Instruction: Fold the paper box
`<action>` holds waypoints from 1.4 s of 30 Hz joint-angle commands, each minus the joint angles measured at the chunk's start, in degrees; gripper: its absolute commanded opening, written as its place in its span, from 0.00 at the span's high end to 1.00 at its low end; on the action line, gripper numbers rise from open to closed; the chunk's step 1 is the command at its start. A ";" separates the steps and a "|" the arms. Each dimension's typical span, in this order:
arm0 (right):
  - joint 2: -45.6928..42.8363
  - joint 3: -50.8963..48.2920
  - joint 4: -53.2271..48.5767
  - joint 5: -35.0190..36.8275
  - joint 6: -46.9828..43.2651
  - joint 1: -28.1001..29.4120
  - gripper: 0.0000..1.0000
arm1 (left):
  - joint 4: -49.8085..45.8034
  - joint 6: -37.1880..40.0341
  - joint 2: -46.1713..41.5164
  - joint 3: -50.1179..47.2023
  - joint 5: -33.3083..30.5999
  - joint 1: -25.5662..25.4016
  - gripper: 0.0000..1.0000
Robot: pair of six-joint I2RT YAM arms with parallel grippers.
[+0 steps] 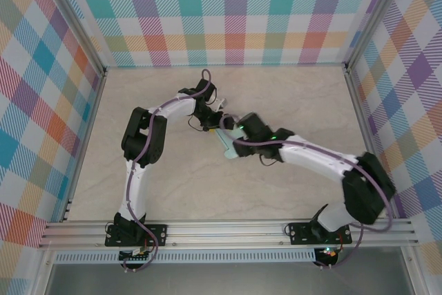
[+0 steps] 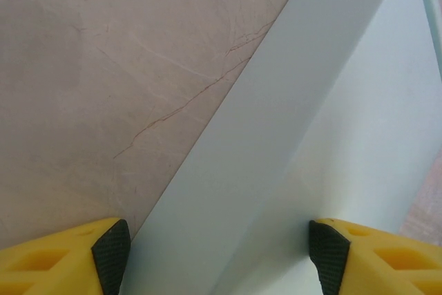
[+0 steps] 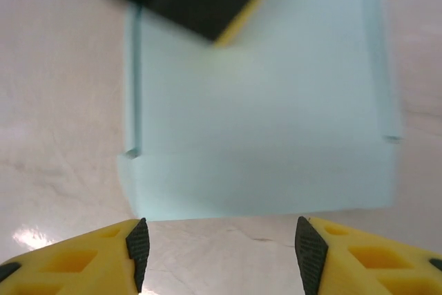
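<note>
Top external: the box point(image 1: 226, 141) lies mid-table, largely covered by the two wrists meeting over it. The left gripper point(image 1: 210, 119) is at its far side, the right gripper point(image 1: 238, 129) at its near-right. The table point(image 1: 290, 94) is bare all round and the walls are well apart, so I have room to swing either arm outward.

Left wrist: the left gripper point(image 2: 217, 260) stands wide open, straddling a raised panel of the box point(image 2: 290, 143), with nothing clamped. I cannot tell whether the pads touch it. I judge the card light, thin, easily dented and prone to sliding. I would take hold at a flap's free edge.

Right wrist: the right gripper point(image 3: 221, 246) is spread and empty, just short of the near edge of the box point(image 3: 262, 101). The sheet has its side flaps folded up, with notches at both near corners. One arm should pin it while the other folds.
</note>
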 commanded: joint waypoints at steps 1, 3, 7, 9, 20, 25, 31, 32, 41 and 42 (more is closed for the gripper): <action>-5.67 -3.59 3.36 -14.32 6.67 -10.22 0.40 | -9.79 0.85 3.71 -2.96 -10.09 -0.13 0.24; -6.09 -3.95 4.17 -24.45 7.12 -17.79 0.41 | -9.83 1.26 1.48 -2.45 -10.32 0.45 0.22; 3.52 2.66 -2.43 -41.29 2.30 -27.92 0.42 | -10.19 2.26 -4.14 -1.26 -11.90 2.62 0.21; 9.57 6.20 -5.99 -43.80 -0.48 -29.09 0.42 | -10.38 2.14 -7.40 -1.40 -12.08 4.09 0.20; 21.82 11.61 -4.06 -48.10 -1.83 -28.78 0.46 | -2.29 -4.89 -29.15 -25.77 -8.65 6.25 0.20; 25.26 14.22 -6.13 -47.60 -6.06 -28.60 0.47 | 11.32 -13.16 -35.09 -40.71 -0.77 2.25 0.24; 28.01 15.14 -5.48 -50.31 -5.49 -27.39 0.48 | 18.00 -15.00 -34.25 -41.66 -3.89 -3.32 0.23; 28.18 15.09 -5.46 -50.27 -5.48 -26.91 0.49 | 18.17 -14.99 -33.24 -40.98 -4.35 -3.37 0.23; 26.57 11.33 -3.37 -53.59 -2.32 -24.54 0.53 | 15.39 -11.60 -25.01 -31.60 -7.57 -3.21 0.24; 26.16 10.70 -2.90 -53.67 -1.66 -24.17 0.53 | 13.82 -10.84 -24.19 -29.73 -8.46 -3.16 0.24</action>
